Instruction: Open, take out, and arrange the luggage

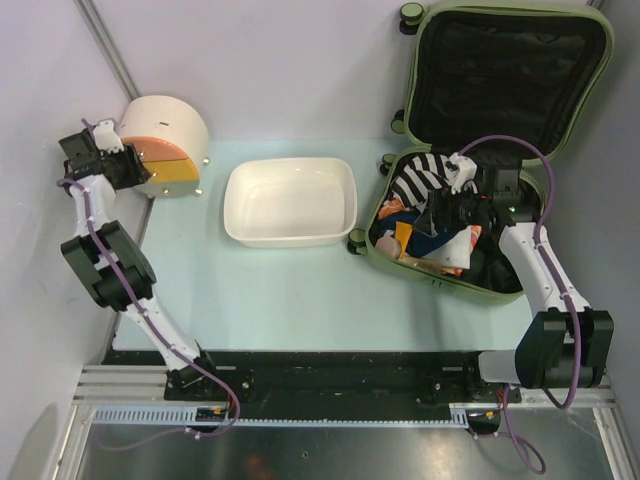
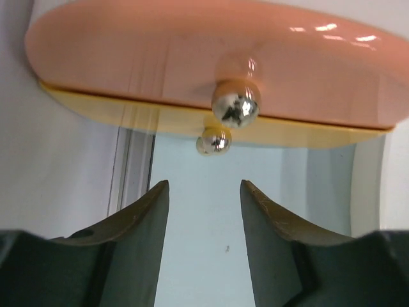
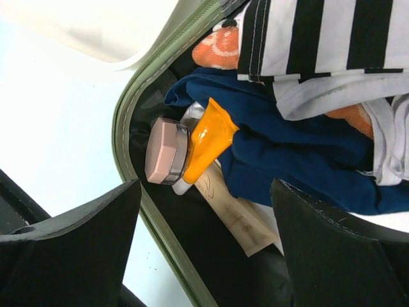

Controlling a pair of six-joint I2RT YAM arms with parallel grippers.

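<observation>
Found one suitcase (image 1: 505,80) at the far right of the surface (image 1: 280,290), lying open, lid swung up toward the back, base flat and crammed full. Noted an olive-green hard shell with rounded corners, smooth and matte, lined inside with black fabric. Counted four small green wheels (image 1: 411,12) along its left side in the overhead view.

Inside, made out one black-and-white striped cloth (image 3: 319,45), one dark blue cloth (image 3: 287,147), one glossy orange squeeze tube (image 3: 208,137), one round pink jar (image 3: 165,151) against the green rim, and one tan tube (image 3: 233,211) beneath them.

Elsewhere counted one white rectangular tub (image 1: 290,205), smooth plastic with rounded corners, mid-surface, and one round cream drawer box (image 1: 165,125) at the far left, with two drawer fronts, pink over yellow, and several shiny metal knobs (image 2: 236,107).

Saw the right end effector (image 3: 204,192) spread wide over the suitcase contents, pinching nothing. Saw the left end effector (image 2: 204,188) parted just short of the knobs, nothing between its fingers.
</observation>
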